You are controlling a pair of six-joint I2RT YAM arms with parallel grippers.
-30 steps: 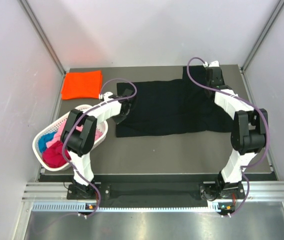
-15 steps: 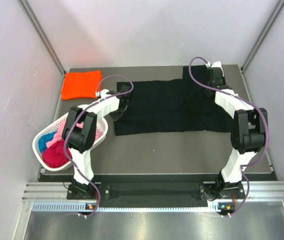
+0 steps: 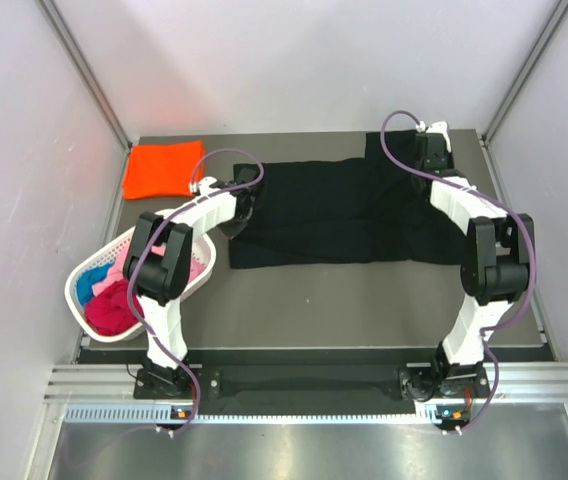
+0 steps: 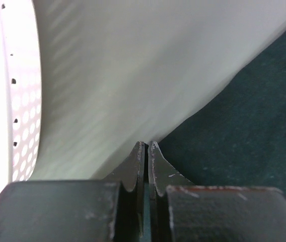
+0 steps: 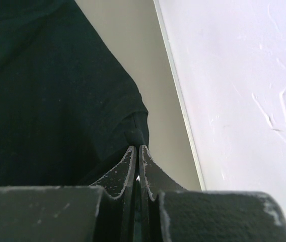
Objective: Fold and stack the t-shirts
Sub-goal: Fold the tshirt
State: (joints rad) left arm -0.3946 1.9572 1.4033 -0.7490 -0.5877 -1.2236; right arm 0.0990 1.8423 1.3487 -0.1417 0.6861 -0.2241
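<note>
Clamps left claw (image 4: 144, 144) shut on the left edge of the black shirt (image 3: 344, 215). Clamps right claw (image 5: 137, 147) shut on its sleeve hem near the desk's (image 3: 364, 300) far right corner. Counts two claws, five shirts, one basket (image 3: 72, 290). Finds black shirt spread flat between both claws, orange shirt (image 3: 165, 168) folded at far left corner, pink shirt (image 3: 196, 268), blue shirt (image 3: 88, 287) and magenta shirt (image 3: 112, 308) heaped in basket at left edge.
</note>
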